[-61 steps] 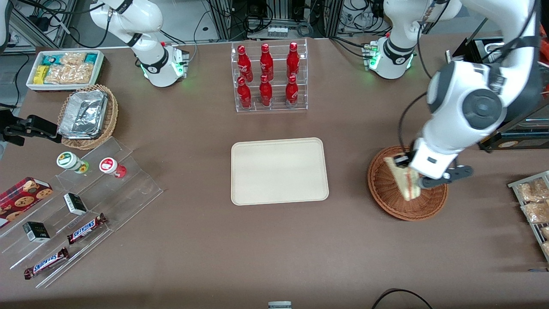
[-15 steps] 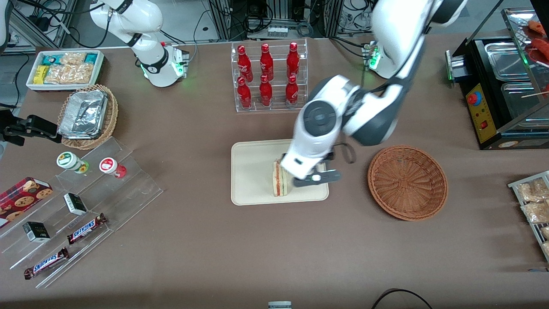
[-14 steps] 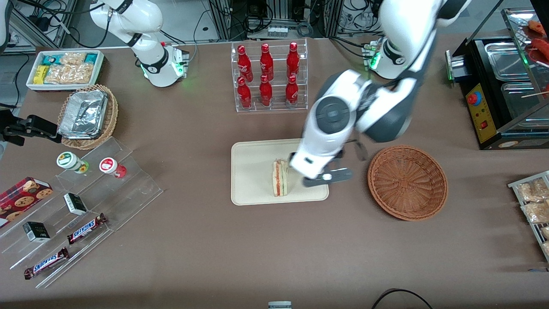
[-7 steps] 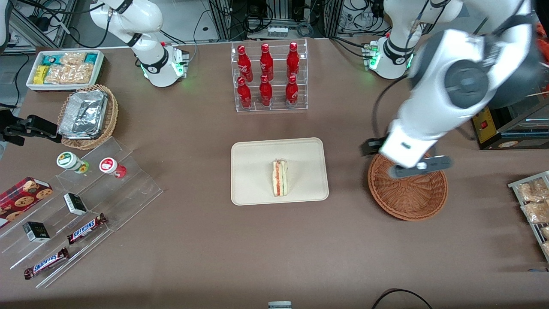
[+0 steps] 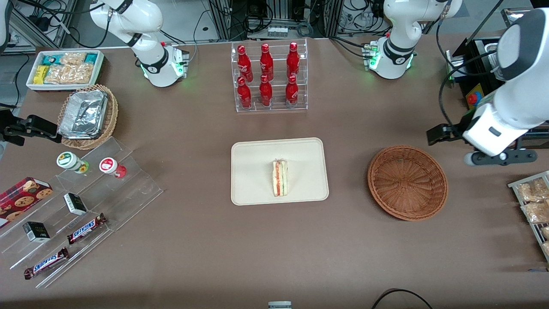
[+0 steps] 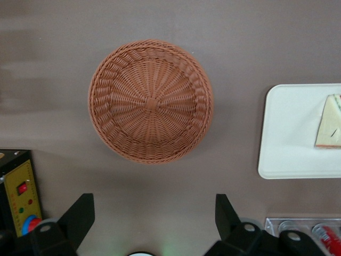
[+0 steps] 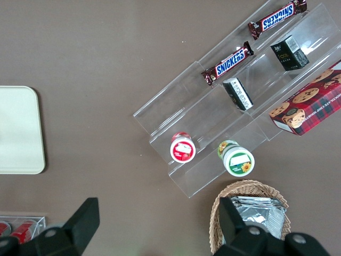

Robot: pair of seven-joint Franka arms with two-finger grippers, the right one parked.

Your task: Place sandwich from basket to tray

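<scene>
The cream tray (image 5: 257, 156) is seen mid-table, the empty wicker basket (image 5: 407, 182) beside it. The gripper (image 6: 154, 226) is held above the table near the basket, fingers spread, holding nothing. The sandwich (image 5: 279, 178) is set on the tray.

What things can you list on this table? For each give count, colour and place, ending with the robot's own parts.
sandwich: one, white with red and green layers, on the tray.
tray: one, cream, mid-table.
basket: one, reddish-brown, beside the tray, toward the working arm's end.
bottles: six, red, in a clear rack, farther from the front camera than the tray.
Snickers bars: two, brown, on a clear stand toward the parked arm's end.
gripper: one, black, jaws open, above the table beside the basket.
</scene>
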